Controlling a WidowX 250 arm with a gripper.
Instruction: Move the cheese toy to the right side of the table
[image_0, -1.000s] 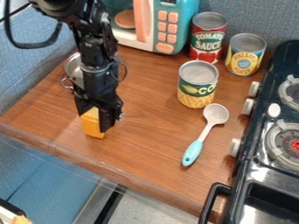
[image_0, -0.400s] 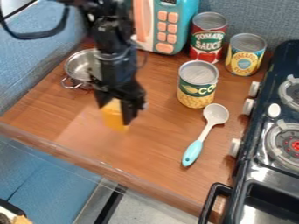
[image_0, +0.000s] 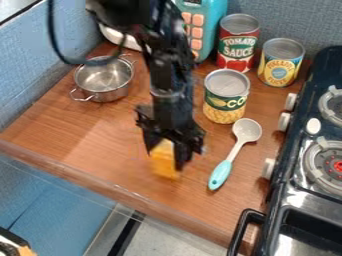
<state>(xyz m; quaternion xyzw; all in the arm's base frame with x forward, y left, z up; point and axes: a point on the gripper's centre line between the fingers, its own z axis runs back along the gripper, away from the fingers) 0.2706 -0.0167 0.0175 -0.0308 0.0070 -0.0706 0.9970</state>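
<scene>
The black gripper (image_0: 165, 153) hangs over the middle of the wooden table (image_0: 100, 162), left of the spoon. Its fingers are shut on the yellow cheese toy (image_0: 164, 161), whose lower part sticks out below them. Whether the cheese touches the tabletop I cannot tell.
A metal pot (image_0: 103, 80) stands at the back left. A corn can (image_0: 226, 96), a tomato sauce can (image_0: 238, 42) and a pineapple can (image_0: 280, 62) stand behind. The spoon (image_0: 234, 152) lies between the gripper and the stove (image_0: 304, 165). A toy microwave (image_0: 200, 30) is at the back.
The gripper has moved right and toward the table's front edge with the cheese in it. The pot, partly behind the arm before, has come into full view.
</scene>
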